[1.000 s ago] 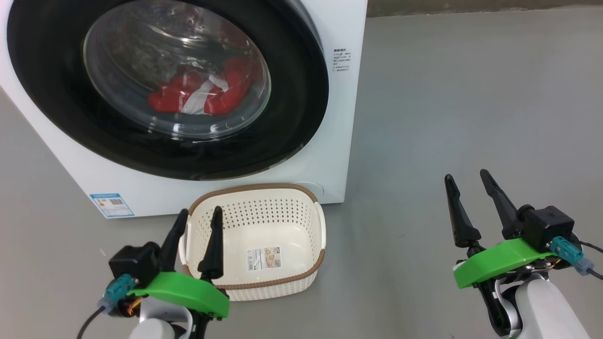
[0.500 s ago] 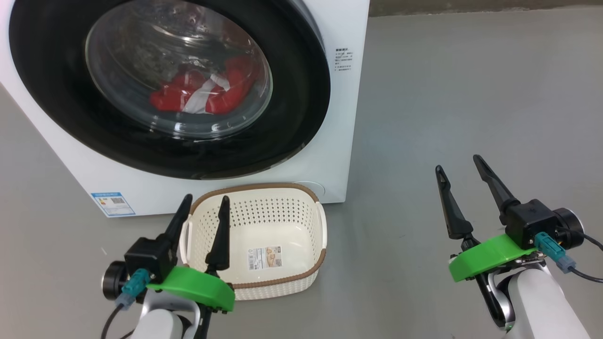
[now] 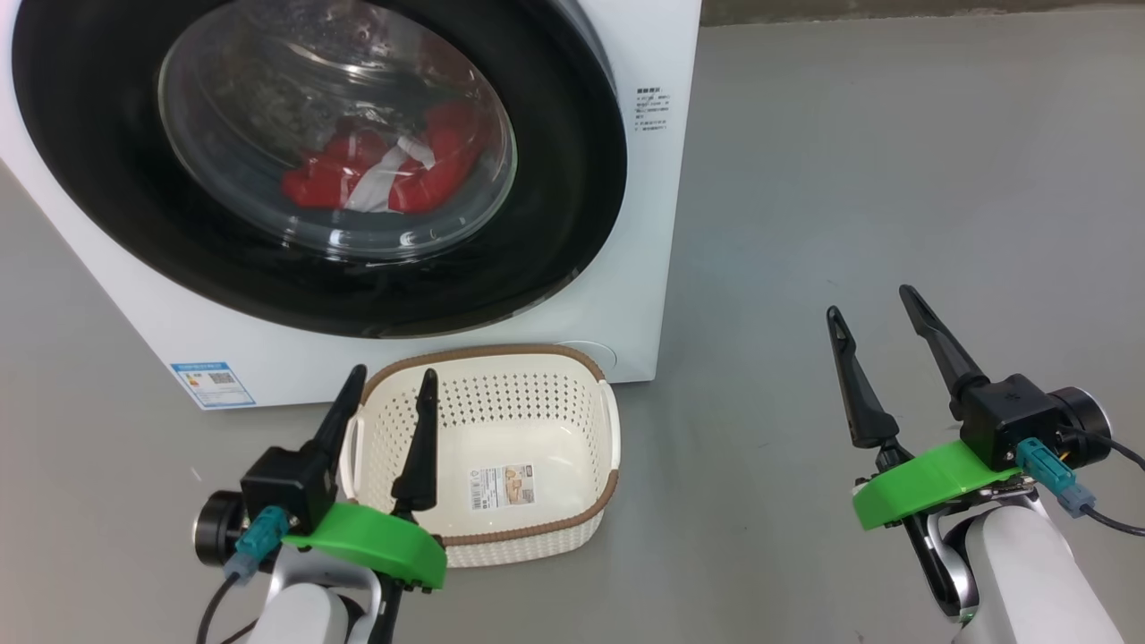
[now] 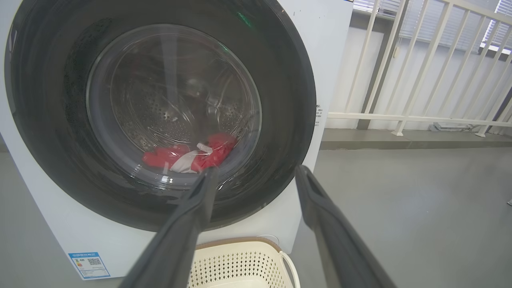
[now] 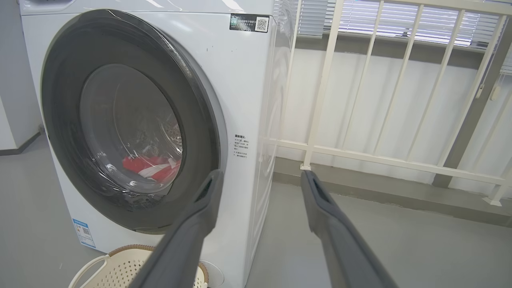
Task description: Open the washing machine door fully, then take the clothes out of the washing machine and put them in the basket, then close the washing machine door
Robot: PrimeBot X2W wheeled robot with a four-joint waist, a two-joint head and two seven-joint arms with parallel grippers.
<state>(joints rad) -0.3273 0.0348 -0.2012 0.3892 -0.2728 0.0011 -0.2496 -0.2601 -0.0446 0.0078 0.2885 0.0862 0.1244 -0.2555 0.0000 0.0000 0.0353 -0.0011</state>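
Currently the white washing machine [image 3: 644, 224] stands with its black-rimmed door [image 3: 555, 179] shut, so opening it looks like the step in hand; a gripper must reach the rim's edge. The empty basket [image 3: 537, 353] sits just before it. Red clothes [image 3: 376, 174] lie inside. The left gripper [image 3: 394, 374] and right gripper [image 3: 871, 302] hover wide open, empty. The blue label [image 3: 210, 383] is too small to read.
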